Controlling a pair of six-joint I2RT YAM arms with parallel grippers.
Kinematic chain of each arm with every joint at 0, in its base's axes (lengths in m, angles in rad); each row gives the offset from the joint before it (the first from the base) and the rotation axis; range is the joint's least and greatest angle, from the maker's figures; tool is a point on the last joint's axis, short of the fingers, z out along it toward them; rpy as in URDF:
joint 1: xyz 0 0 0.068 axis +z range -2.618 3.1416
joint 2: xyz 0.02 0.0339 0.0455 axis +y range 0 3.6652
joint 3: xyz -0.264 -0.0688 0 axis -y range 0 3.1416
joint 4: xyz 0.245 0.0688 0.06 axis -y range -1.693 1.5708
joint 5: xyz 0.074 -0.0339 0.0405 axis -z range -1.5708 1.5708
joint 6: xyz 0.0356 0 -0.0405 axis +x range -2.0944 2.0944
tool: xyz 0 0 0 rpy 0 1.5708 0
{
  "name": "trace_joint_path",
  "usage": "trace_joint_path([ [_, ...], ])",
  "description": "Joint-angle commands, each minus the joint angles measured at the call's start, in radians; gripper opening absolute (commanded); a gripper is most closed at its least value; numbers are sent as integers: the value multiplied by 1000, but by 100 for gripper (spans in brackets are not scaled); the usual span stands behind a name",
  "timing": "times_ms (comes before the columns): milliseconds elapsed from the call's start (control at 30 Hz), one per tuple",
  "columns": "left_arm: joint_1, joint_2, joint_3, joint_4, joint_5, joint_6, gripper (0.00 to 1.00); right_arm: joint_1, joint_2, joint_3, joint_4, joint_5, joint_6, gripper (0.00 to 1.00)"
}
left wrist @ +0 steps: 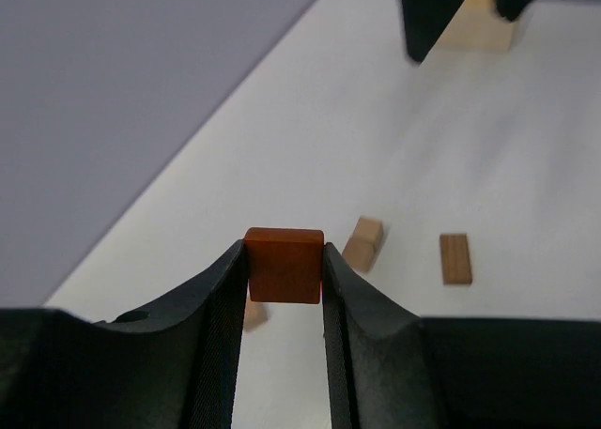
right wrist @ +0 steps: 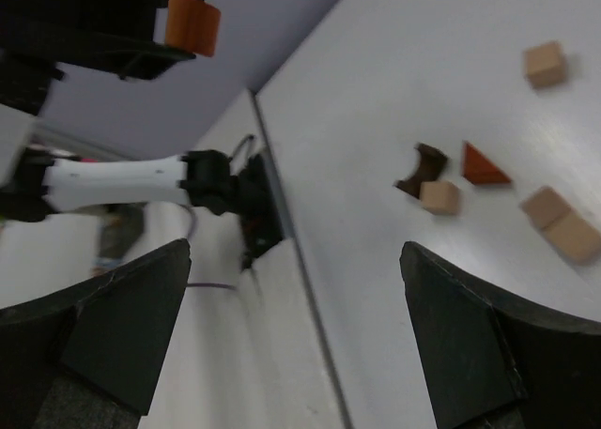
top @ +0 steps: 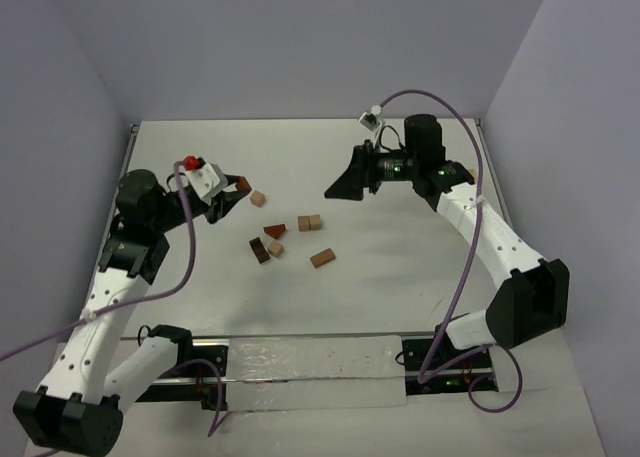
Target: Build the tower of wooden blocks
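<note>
**Top view.** Table (top: 420, 277): white, matt, flat. No tower yet. The blocks lie loose at mid-table, none stacked.
- Item 1: tan cube (top: 258, 198), nearest the left gripper (top: 236, 192).
- Item 2: triangle (top: 275, 230), a red-brown wedge.
- Item 3: tan pair (top: 309, 222), 2 pale blocks touching side by side.
- Item 4: arch (top: 259, 249), dark brown, with a small cube (top: 276, 248) just beside it.
- Item 5: bar (top: 322, 258), reddish-brown, lying flat, nearest the arm bases.

The right gripper (top: 335, 189) hangs over the far side of the group and touches nothing.

**Left wrist view.**
- Item 6: red-brown block (left wrist: 284, 265), clamped between the left fingers (left wrist: 221, 307) on 2 opposite flat faces and raised off the table. It has a square face, crisp edges and a smooth finish.

**Right wrist view.** The right fingers (right wrist: 122, 335) stand wide apart with nothing between them. Below lie the arch, triangle and cubes, all well clear of the fingers.

**Handling, by my judgement.** The blocks look like solid wood: light, stiff and not fragile. Their smooth faces may slip in the pads, and a stack would topple at a nudge. The best hold is across parallel flat sides at mid-height. The triangle should be taken by its flat ends, not its slopes, and the arch by its straight flanks.
</note>
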Motion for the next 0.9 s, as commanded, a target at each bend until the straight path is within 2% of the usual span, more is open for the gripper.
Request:
trace_joint_path([
  [0, -5, -51, -24, 186, 112, -157, 0, 2, 57, -78, 614, -224, 691, 100],
  [67, -7, -85, -38, 210, 154, -172, 0, 13, 87, -150, 1034, -235, 1018, 100],
  [100, -10, -106, -53, 226, 160, -184, 0, 30, 115, -155, 1130, -238, 1093, 100],
  [200, -25, -122, -66, 263, 176, -221, 0, 70, 136, -111, 1121, -240, 1091, 100],
  [433, -81, -121, -72, 272, 173, -245, 0, 185, 172, -8, 954, -204, 994, 100],
  [867, -120, -112, -85, 298, 115, -261, 0, 288, 285, 41, 1064, -175, 1127, 100],
])
